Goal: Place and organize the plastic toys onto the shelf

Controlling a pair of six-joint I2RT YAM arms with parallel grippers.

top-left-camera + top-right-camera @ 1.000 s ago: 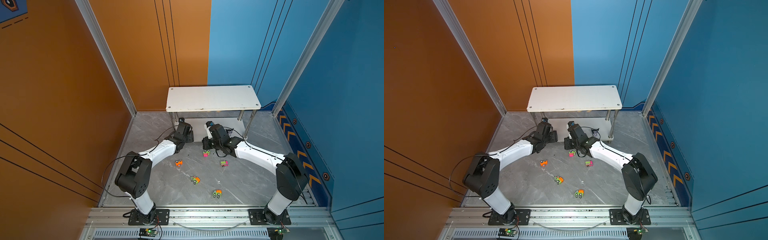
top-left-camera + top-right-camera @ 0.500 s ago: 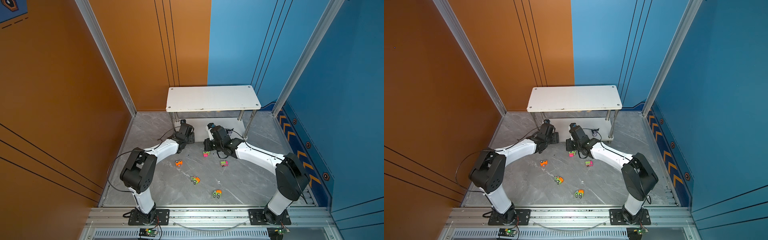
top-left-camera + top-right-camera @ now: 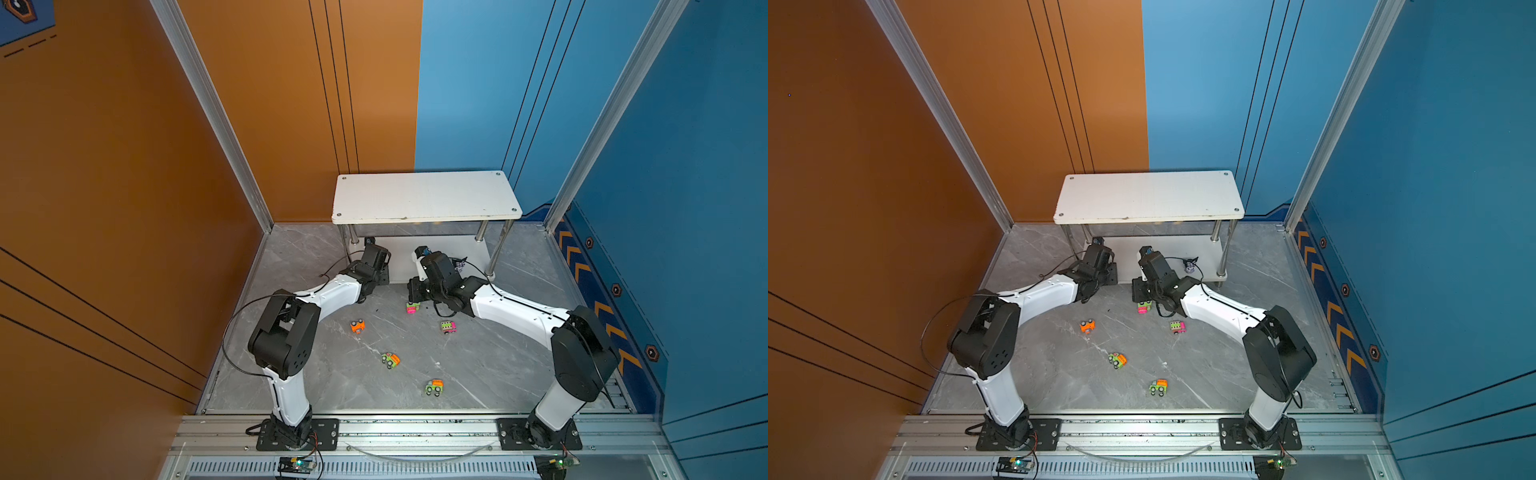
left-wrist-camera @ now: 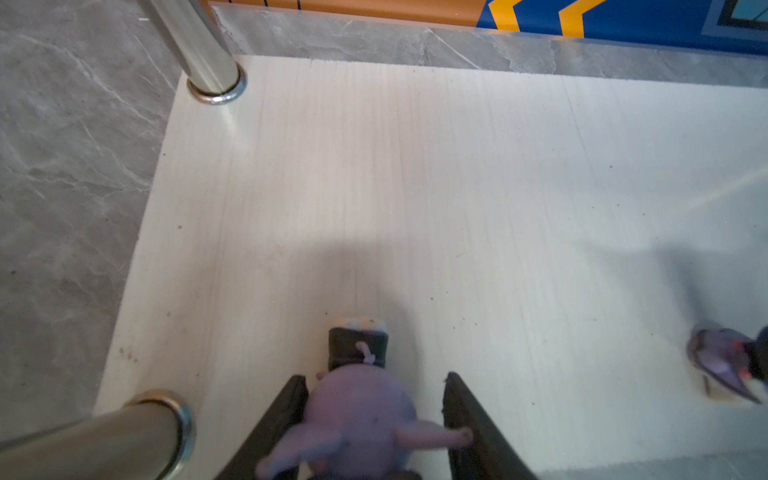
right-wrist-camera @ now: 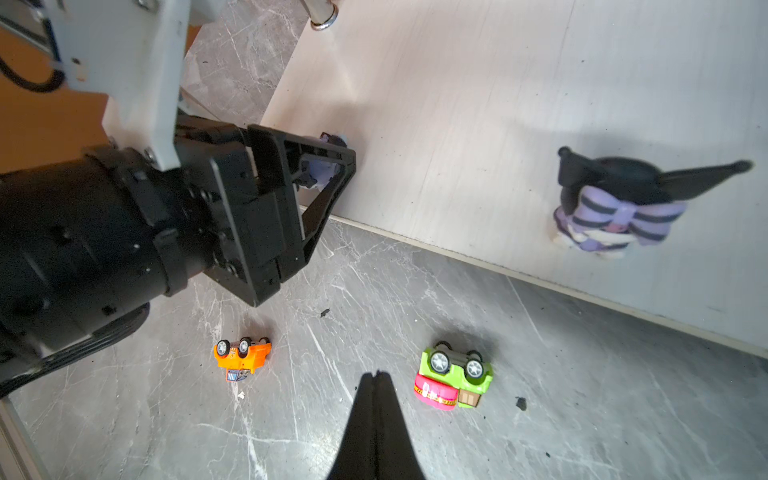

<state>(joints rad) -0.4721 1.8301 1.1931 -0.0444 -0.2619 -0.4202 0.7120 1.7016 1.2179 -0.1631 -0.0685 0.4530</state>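
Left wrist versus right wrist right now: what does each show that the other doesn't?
Only the left wrist: a close look at the purple figurine between the fingers of the left gripper, a gap on one side; whether it is gripped is unclear. Also the chevron wall behind.
Only the right wrist: the orange car and green-and-pink car on the floor, and the shut right gripper.
Both: the lower shelf board, that figurine, and a second figurine on it.

We saw the figurine point(image 4: 357, 407) between the fingers of the left gripper point(image 4: 374, 377) blurred and cut off by the frame edge; whether it was gripped, we could not tell. A second figurine point(image 4: 723, 365) was cropped too.
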